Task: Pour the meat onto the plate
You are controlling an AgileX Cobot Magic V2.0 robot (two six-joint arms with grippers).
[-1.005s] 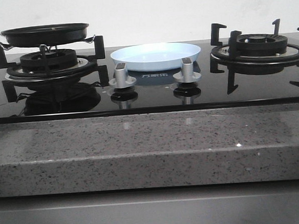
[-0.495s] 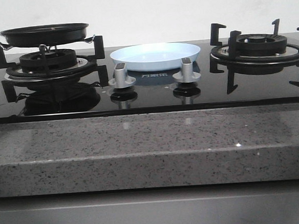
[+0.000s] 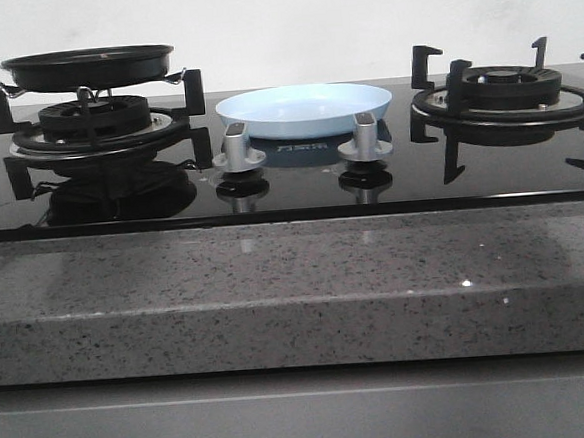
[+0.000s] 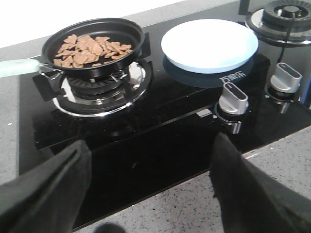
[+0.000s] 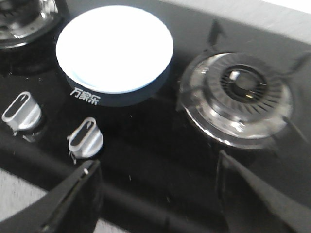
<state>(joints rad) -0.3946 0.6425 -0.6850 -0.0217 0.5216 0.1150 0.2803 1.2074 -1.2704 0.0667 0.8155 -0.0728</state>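
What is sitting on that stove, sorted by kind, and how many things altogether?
Burners: 2, left and right
Knobs: 2, left and right
Frying pan: 1, on the left burner
Plate: 1, nothing on it
Heap of meat: 1, in the pan
Total: 7

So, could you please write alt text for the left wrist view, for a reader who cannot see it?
A black frying pan holding brown meat pieces sits on a gas burner, beside an empty pale blue plate on the black glass stovetop. Two silver knobs are nearby, and the open left tool frames the foreground.
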